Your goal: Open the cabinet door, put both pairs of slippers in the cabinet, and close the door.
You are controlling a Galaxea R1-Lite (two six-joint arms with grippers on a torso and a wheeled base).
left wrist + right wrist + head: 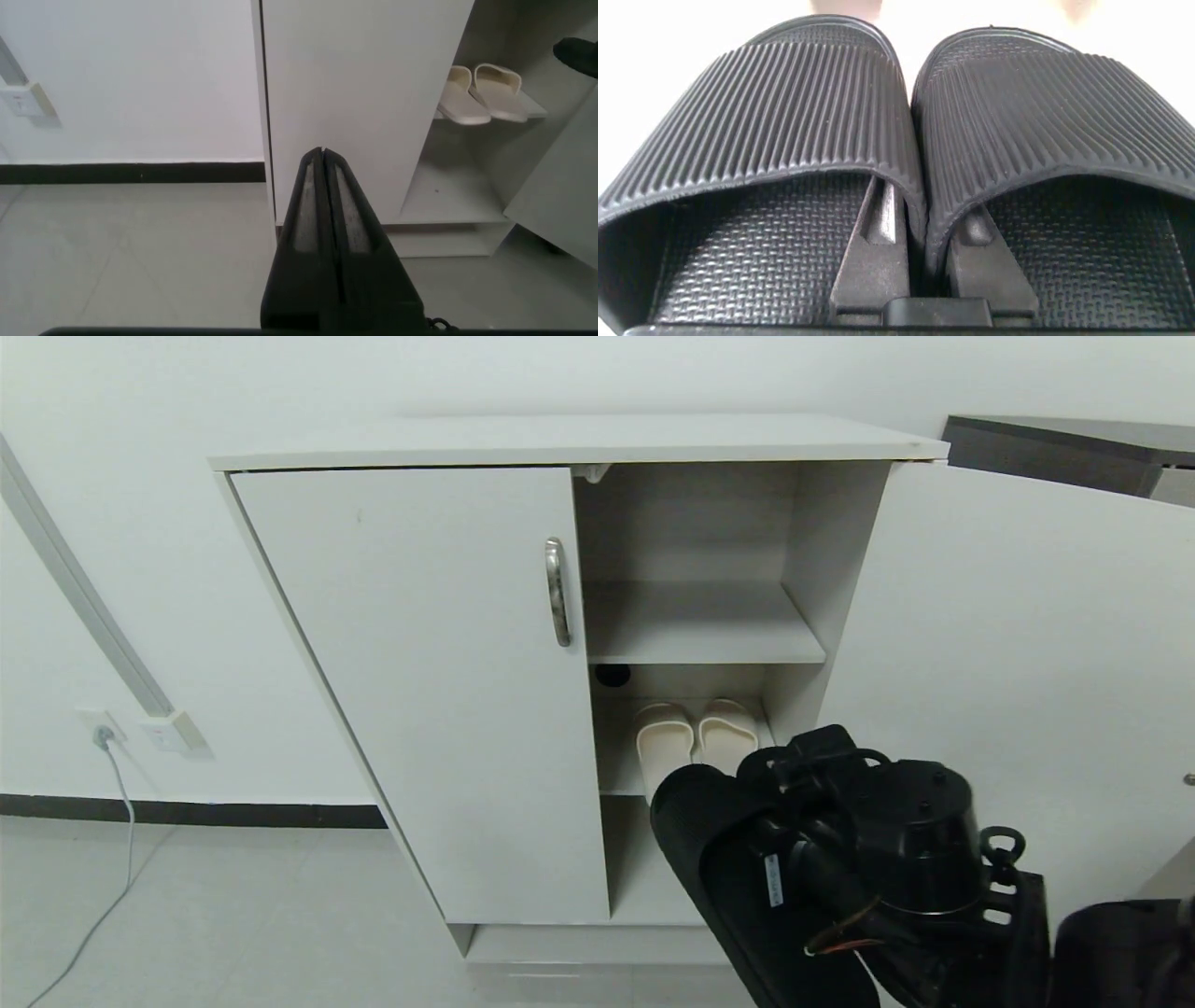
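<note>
The second pair is going in. The cabinet (579, 434) has its right-hand door (1008, 663) swung wide and its other door (401, 691) shut. The cream slippers (695, 737) already lie side by side on the cabinet's middle shelf, toes inward.

The right end effector (924, 247) is clamped on the black slippers (719, 840), pinching their two inner walls together. It holds them just in front of the cabinet's opening, toes toward it, at about the height of the cream pair's shelf.

The left end effector (322, 173) is closed on nothing and hangs low before the cabinet's shut door.

Next, I judge, the black pair must go forward onto a free shelf. The bottom shelf (644, 887) looks nearest, and the top shelf (700, 625) is also bare. The toes need to clear the shelf edge and the cream pair. After release the arm must back out before the open door can be pushed shut.

The cabinet stands on a pale floor (233, 915) against a white wall (112, 476). A socket (103, 728) with a cable (112, 887) is on the wall beside the cabinet's shut side. A dark grey surface (1055, 443) shows behind the open door.
</note>
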